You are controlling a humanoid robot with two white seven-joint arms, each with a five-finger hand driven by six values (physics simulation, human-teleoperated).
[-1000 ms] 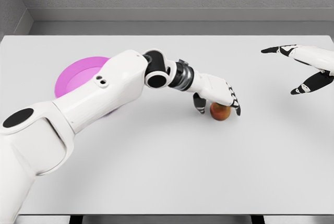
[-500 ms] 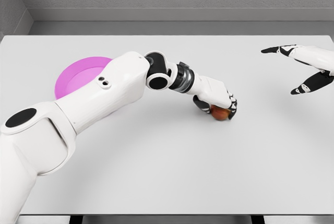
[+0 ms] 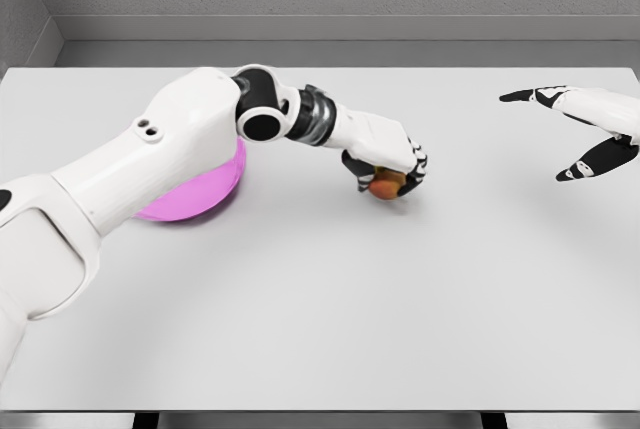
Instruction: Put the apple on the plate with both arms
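Carrying step, by the look of it: left hand [image 3: 388, 169] curled tight around the apple [image 3: 383, 187], near the middle of the table [image 3: 420, 309]. Right hand [image 3: 590, 129] spread wide by the right edge. Next: across to the plate [image 3: 195, 199] toward the left edge, then release.

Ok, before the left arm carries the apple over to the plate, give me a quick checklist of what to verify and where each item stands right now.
1. Left hand closed on the apple: ok, fingers curl around it.
2. Apple lifted off the table: cannot tell; it looks just above the surface.
3. Plate visible as target: not ok, the left arm covers most of it.
4. Path from apple to plate free of objects: ok.
5. Right hand out of the way: ok, open at the far right.
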